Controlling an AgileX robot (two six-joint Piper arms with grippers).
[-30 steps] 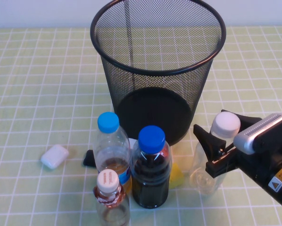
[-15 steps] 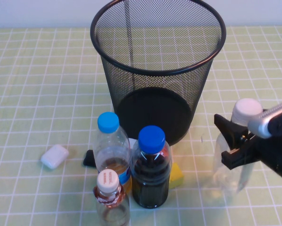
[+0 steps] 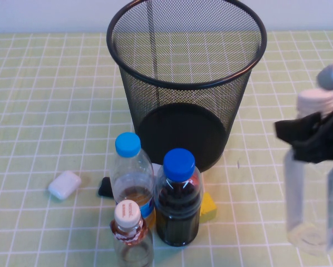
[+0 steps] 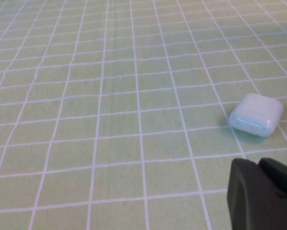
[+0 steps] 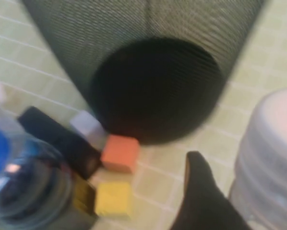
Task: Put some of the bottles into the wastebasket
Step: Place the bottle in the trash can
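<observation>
Right gripper (image 3: 317, 139) clenches the white-capped clear bottle (image 3: 311, 189) (carry step, at 4 o'clock of the wastebasket (image 3: 155, 83)); next, swing over its rim. Left gripper (image 4: 263, 196) parked, closed and empty.

Right end effector (image 3: 314, 139) raised, clamped; left end effector (image 4: 263, 194) low.

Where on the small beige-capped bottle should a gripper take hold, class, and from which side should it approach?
Likely the neck just under the cap of the small beige-capped bottle, coming down from above: it stands upright, with taller bottles crowded behind. The right gripper holds the tall clear bottle that way, lifted right of the wastebasket. The left gripper waits near the white case.
</observation>
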